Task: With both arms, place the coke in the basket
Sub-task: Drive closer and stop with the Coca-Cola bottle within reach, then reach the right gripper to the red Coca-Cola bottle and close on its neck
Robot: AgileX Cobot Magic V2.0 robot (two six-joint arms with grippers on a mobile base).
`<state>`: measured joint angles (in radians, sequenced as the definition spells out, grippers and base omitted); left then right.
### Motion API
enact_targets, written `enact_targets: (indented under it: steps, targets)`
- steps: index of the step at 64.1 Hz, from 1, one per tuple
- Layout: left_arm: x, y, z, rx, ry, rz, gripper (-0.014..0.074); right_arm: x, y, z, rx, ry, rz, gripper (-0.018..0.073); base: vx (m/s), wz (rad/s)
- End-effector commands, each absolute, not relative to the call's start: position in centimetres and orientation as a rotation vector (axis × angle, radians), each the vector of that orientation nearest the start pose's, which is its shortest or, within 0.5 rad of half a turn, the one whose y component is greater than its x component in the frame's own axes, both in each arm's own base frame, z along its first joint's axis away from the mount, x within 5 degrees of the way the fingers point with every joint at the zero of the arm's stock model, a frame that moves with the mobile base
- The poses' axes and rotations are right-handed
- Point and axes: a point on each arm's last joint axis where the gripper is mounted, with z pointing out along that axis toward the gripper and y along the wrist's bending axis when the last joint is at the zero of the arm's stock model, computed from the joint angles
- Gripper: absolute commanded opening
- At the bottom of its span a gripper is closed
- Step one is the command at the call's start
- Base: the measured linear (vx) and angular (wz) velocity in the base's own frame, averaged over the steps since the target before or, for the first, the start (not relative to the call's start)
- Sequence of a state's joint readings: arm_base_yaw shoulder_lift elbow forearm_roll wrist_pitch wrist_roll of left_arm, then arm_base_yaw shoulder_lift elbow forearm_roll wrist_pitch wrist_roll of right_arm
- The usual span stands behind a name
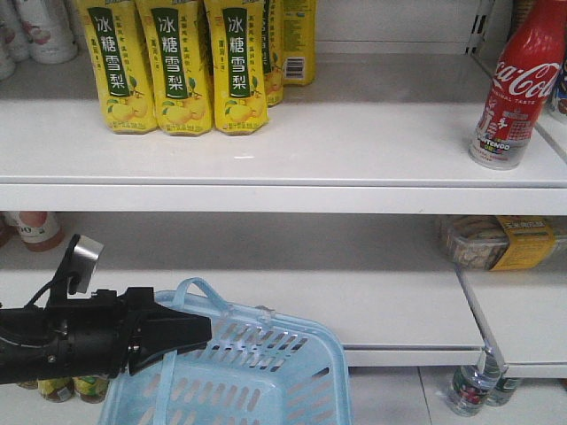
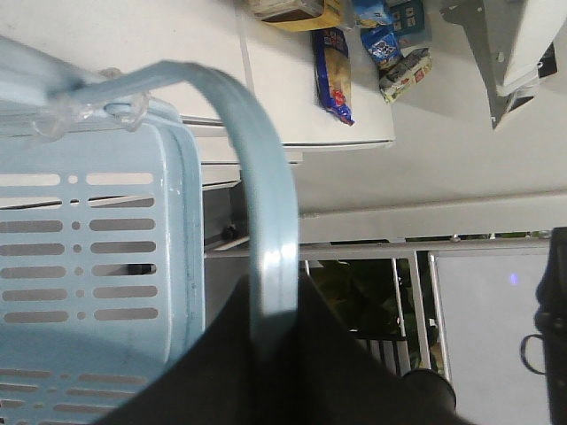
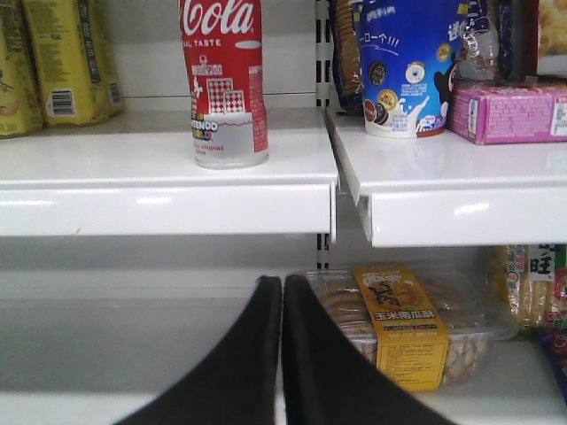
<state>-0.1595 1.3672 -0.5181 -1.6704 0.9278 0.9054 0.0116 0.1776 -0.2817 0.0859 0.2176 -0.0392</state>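
The coke (image 1: 516,88) stands upright at the right end of the upper white shelf; it also fills the top of the right wrist view as the coke (image 3: 226,88). The light blue basket (image 1: 239,372) hangs low in front of the shelves. My left gripper (image 1: 199,335) is shut on its raised handle (image 1: 199,288). In the left wrist view the handle (image 2: 270,204) runs down between the black jaws of the left gripper (image 2: 275,297), beside the slotted basket wall (image 2: 89,266). My right gripper (image 3: 282,285) is shut on nothing, below the shelf edge and slightly right of the coke.
Yellow cartons (image 1: 177,66) stand at the upper shelf's left. The shelf's front lip (image 1: 283,197) juts out. A clear cookie tray (image 3: 399,323) lies on the lower shelf. A blue cup (image 3: 407,66) and a pink box (image 3: 505,111) sit right of the coke. Bottles (image 1: 469,390) stand on the shelf below that.
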Motion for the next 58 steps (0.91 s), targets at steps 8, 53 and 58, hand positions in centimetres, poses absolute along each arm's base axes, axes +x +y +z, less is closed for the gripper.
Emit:
enact_targets:
  steps: [8, 53, 58]
  targets:
    - [20.8, -11.0, 23.8, -0.212, 2.205, -1.663, -0.0006, 7.8, 0.3, 33.3, 0.006, 1.569, 0.055, -0.0009, 0.00, 0.00]
    - [20.8, -11.0, 23.8, -0.212, 2.205, -1.663, -0.0006, 8.6, 0.2, 33.5, -0.012, 1.577, 0.026, 0.0185, 0.00, 0.00]
    - [20.8, -11.0, 23.8, -0.212, 2.205, -1.663, -0.0006, 8.6, 0.2, 33.5, -0.012, 1.577, 0.026, 0.0258, 0.00, 0.00]
